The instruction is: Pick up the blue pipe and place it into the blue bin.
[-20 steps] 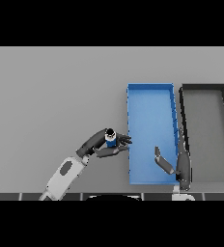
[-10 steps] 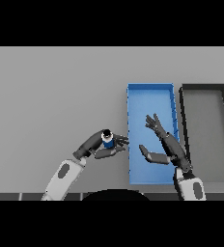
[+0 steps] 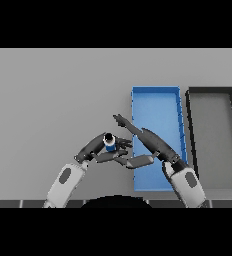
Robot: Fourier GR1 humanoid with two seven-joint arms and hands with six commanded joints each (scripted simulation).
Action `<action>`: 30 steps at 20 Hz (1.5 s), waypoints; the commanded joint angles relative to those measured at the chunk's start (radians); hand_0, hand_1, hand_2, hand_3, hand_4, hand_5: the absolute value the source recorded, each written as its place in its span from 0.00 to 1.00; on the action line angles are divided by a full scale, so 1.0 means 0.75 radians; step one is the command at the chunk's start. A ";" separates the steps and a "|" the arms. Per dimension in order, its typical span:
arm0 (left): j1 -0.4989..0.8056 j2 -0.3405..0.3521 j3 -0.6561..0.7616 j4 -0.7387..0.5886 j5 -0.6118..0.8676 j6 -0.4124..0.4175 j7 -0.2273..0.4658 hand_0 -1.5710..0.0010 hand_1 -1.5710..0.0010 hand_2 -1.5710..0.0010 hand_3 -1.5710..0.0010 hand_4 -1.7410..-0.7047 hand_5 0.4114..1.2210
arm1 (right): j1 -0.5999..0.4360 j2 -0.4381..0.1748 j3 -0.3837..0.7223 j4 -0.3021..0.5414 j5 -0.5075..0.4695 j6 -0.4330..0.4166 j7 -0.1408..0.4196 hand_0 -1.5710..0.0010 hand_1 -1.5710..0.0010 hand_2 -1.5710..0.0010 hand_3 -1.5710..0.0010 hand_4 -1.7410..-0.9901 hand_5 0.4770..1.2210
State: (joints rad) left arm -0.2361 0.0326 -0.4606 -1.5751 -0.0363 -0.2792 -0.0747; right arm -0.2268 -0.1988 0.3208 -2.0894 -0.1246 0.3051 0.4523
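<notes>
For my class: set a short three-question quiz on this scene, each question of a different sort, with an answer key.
1. True or false: the blue pipe already lies inside the blue bin.
2. Which robot hand holds the pipe? A) left robot hand B) right robot hand
3. Fill in: right of the blue bin stands a ____ bin.

Key: 1 false, it is held left of the bin; 2 A, the right one reaches toward it with straight fingers; 3 black.

Blue pipe (image 3: 109,141) in left hand (image 3: 95,150), right hand (image 3: 144,141) alongside
</notes>
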 commanded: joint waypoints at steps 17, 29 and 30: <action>0.022 -0.054 0.055 -0.010 -0.073 -0.072 0.134 0.00 0.00 0.00 0.00 0.09 1.00 | -0.394 0.128 0.083 0.286 -0.020 0.100 0.120 0.35 0.35 0.34 0.44 0.30 0.10; 0.045 -0.101 0.121 -0.023 -0.043 -0.150 0.132 0.00 0.00 0.00 0.09 0.01 1.00 | -0.374 0.126 0.160 0.297 -0.033 0.002 -0.068 0.02 0.02 0.02 0.04 0.03 0.92; 0.046 -0.105 0.117 -0.022 -0.056 -0.139 0.103 0.00 0.00 0.00 0.09 0.01 1.00 | -0.388 0.146 0.167 0.301 -0.026 -0.020 -0.046 0.02 0.02 0.02 0.04 0.02 0.93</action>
State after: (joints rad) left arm -0.2021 -0.0465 -0.3719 -1.5914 -0.0766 -0.3840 -0.0001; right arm -0.5178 -0.0884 0.4467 -1.8642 -0.1478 0.2916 0.4177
